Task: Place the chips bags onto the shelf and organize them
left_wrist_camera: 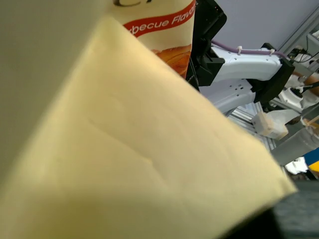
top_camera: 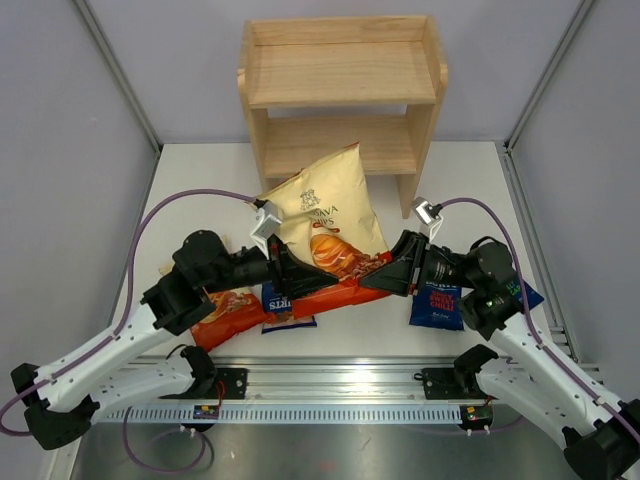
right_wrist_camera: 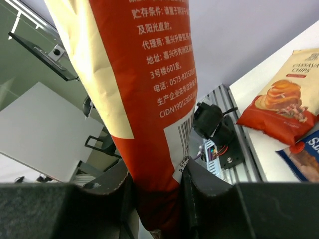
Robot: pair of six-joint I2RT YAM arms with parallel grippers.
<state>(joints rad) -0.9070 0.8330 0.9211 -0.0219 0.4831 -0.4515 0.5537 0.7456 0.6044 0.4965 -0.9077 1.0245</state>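
- Chips bags (top_camera: 325,215): none on the shelf (top_camera: 340,75) yet; both tiers bare.
- Before the shelf, left: orange bag (top_camera: 225,312), blue bag (top_camera: 288,305) on the bench (top_camera: 200,180).
- Centre: cream bag (right_wrist_camera: 149,99) raised; left jaws hidden, cannot tell; right jaws clamped on its bottom.
- Right: two more blue bags (top_camera: 437,305) lying.
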